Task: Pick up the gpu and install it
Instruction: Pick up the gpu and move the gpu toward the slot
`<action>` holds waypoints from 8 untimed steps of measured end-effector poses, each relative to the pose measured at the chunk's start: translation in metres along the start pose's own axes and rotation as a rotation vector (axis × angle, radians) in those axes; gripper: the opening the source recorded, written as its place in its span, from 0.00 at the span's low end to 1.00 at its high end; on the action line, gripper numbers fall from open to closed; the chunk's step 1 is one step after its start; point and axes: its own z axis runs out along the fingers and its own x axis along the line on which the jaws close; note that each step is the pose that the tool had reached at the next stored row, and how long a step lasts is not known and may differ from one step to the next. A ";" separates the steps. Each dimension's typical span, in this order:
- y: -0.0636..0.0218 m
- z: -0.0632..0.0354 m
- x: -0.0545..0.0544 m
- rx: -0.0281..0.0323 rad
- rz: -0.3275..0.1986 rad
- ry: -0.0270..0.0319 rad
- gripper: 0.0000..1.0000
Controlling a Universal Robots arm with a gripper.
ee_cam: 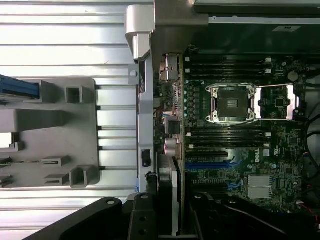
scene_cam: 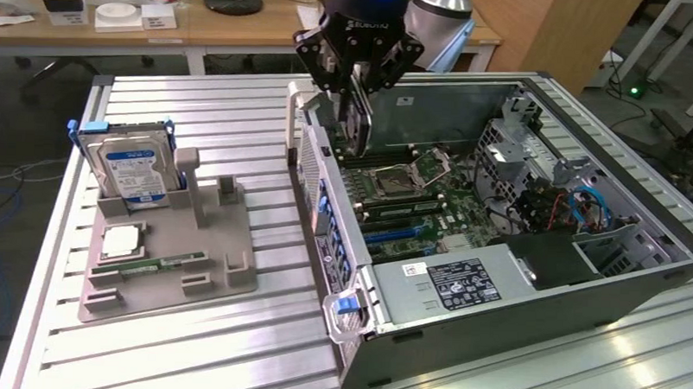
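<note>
Installation in progress: the gripper [scene_cam: 356, 87], fingers pinching the gpu [scene_cam: 362, 126] by its upper end, hangs over the open computer case [scene_cam: 492, 338]. In the exterior view it is at about eleven o'clock of the motherboard [scene_cam: 439, 206], close to the case's rear wall. The card is held in the air and not seated. It hangs edge-on with its long axis near upright, as far as I can tell, and its lower end points down toward the board. Pick-up looks done, so the placing step is in hand. To my eye, seating calls for the card's connector edge to line up along the blue slots [scene_cam: 392, 237], at about five o'clock from it. The hard drive [scene_cam: 134, 170] stands at nine o'clock, well apart.
</note>
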 end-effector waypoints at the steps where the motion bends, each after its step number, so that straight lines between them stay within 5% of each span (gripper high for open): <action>1: 0.0001 0.0000 -0.002 0.0000 0.000 0.0000 0.28; 8: 0.0005 0.0003 -0.018 -0.0003 -0.004 0.0001 0.28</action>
